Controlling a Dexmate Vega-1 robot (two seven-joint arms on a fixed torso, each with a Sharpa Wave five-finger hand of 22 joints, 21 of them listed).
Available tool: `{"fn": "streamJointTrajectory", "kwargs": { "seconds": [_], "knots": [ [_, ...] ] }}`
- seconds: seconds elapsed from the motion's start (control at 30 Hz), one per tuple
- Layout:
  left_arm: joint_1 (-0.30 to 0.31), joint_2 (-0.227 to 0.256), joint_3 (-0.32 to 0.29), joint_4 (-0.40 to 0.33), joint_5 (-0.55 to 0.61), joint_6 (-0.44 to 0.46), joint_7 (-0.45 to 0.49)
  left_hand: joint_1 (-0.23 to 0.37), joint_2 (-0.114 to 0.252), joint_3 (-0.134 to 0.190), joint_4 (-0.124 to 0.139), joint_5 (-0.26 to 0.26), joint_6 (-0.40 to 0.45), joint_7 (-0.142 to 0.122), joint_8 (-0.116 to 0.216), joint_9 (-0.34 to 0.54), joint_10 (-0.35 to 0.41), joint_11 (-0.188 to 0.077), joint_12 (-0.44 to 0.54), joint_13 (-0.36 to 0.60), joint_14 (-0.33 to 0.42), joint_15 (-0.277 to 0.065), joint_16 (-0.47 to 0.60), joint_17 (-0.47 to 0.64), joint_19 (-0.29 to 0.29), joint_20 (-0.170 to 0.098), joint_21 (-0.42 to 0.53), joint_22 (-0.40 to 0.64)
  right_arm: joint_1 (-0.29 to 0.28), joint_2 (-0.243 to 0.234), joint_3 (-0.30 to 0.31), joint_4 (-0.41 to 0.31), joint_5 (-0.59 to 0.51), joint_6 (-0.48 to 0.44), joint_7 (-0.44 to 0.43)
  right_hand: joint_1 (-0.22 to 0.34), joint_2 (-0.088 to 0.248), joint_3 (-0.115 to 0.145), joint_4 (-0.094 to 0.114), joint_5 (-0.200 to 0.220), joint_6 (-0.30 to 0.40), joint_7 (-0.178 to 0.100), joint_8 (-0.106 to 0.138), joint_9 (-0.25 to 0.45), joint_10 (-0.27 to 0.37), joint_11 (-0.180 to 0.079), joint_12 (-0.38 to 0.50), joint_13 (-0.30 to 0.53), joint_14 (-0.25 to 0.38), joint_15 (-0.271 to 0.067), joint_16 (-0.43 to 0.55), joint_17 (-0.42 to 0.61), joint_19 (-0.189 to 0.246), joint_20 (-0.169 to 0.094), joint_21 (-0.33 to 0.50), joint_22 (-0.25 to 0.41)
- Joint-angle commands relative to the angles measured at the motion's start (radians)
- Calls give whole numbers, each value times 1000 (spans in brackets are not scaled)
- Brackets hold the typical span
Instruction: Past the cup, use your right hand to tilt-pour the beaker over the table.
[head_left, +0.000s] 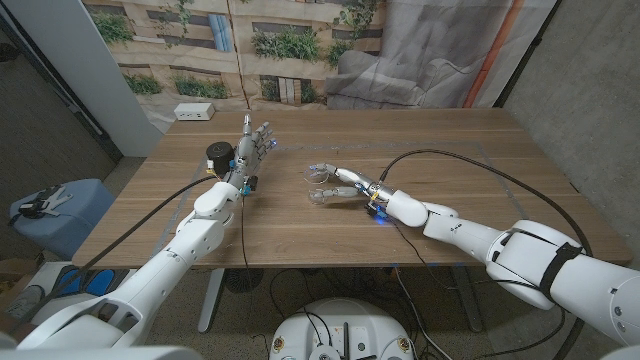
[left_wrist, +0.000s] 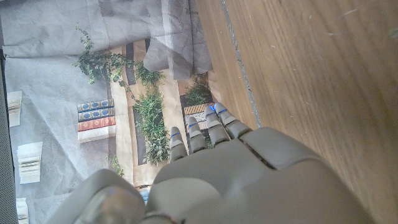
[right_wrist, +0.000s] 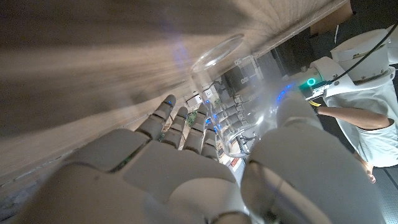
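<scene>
A clear glass beaker (head_left: 322, 186) stands upright on the middle of the wooden table (head_left: 450, 150), mouth up. My right hand (head_left: 345, 188) holds it; in the right wrist view the beaker (right_wrist: 227, 74) sits between the fingers (right_wrist: 180, 127) and the thumb (right_wrist: 292, 124). A dark cup (head_left: 218, 155) stands at the left of the table. Right beside it my left hand (head_left: 256, 145) stands upright with its fingers straight and holds nothing. The left wrist view shows the left hand (left_wrist: 230, 168) from its back, above the table (left_wrist: 311, 74).
A white box (head_left: 194, 111) lies at the table's far left corner. Black cables (head_left: 470, 165) run across the tabletop to both arms. A blue case (head_left: 60, 212) stands off the table's left side. A person in white (right_wrist: 373, 124) is beyond the table edge.
</scene>
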Motion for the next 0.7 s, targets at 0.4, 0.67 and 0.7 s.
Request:
{"fn": "streamJointTrajectory", "kwargs": {
  "seconds": [0.4, 0.67, 0.7],
  "knots": [
    [0, 0, 0, -1, 0, 0, 1, 3, 12, -11, 4, 8, 6, -1, 0, 4, 11, -1, 1, 3, 6, 2, -1, 2, 9, -11, -4, 6, -12, 12, 5, 22, 43, 4, 5, 30, 3, -3, 7, -5, 98, -41, 54, 6, 72, -48, 10, 5, 40, -50, 24, 6, 22, -3, -8, 5],
    [0, 0, 0, 0, 0, 0, 1, 3, 13, -12, 4, 8, 6, -1, 0, 4, 10, -3, 0, 3, 6, 2, -1, 2, 9, -11, -5, 6, -14, 21, 9, 29, 56, 4, 9, 39, 6, -5, 8, -5, 116, -44, 66, 6, 97, -58, 12, 5, 51, -56, 31, 8, 31, -1, -7, 6],
    [0, 0, 0, 0, 0, 0, -1, 3, 13, -13, 4, 8, 6, -1, -1, 4, 10, -2, 0, 3, 6, 2, -1, 2, 9, -11, -5, 6, -15, 22, 9, 29, 56, 3, 7, 40, 6, -5, 8, -5, 117, -45, 66, 6, 99, -59, 12, 5, 54, -57, 33, 8, 31, -1, -7, 6]
  ]
}}
